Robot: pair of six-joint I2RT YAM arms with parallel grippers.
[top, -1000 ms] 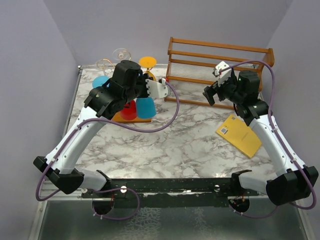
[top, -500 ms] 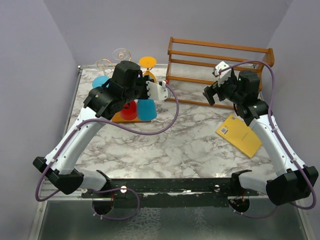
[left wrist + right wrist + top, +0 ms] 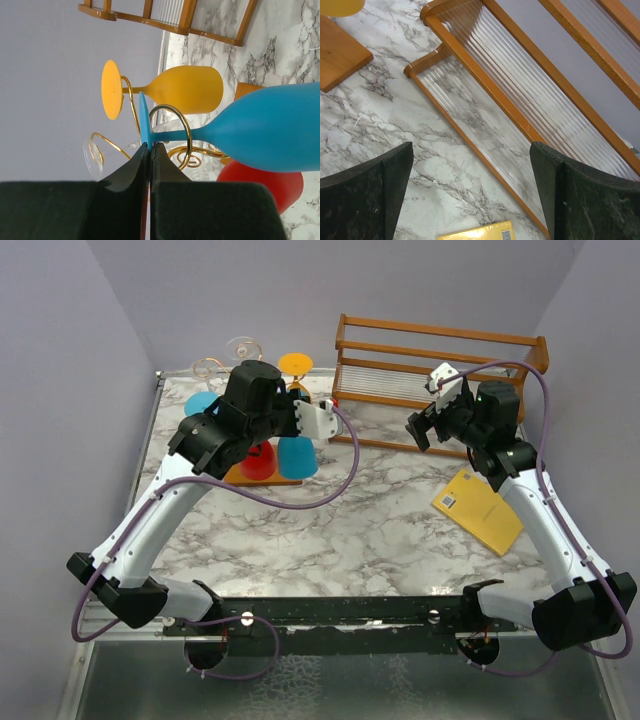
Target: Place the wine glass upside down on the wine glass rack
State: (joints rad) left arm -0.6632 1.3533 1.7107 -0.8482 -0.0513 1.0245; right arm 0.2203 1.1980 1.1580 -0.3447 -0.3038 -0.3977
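One gold wire rack on a flat wooden base, near the far left corner of the white and grey marbled surface. Hanging on it upside down, bowl low and foot high: the blue wine glass, its stem lying inside a gold loop. Squeezed tight shut, the left gripper, tips pinching the edge of the blue foot. Right beside the blue one, a yellow glass on another curl. Next to the blue bowl, a red glass, touching or just behind, hard to tell. Also a clear glass, blurry. Wide open and holding nothing, the right gripper, up over the right half of the surface, close to the far edge. Just beside it, a big wooden shelf rack with clear ribbed panels. Near the right edge, a flat yellow booklet.
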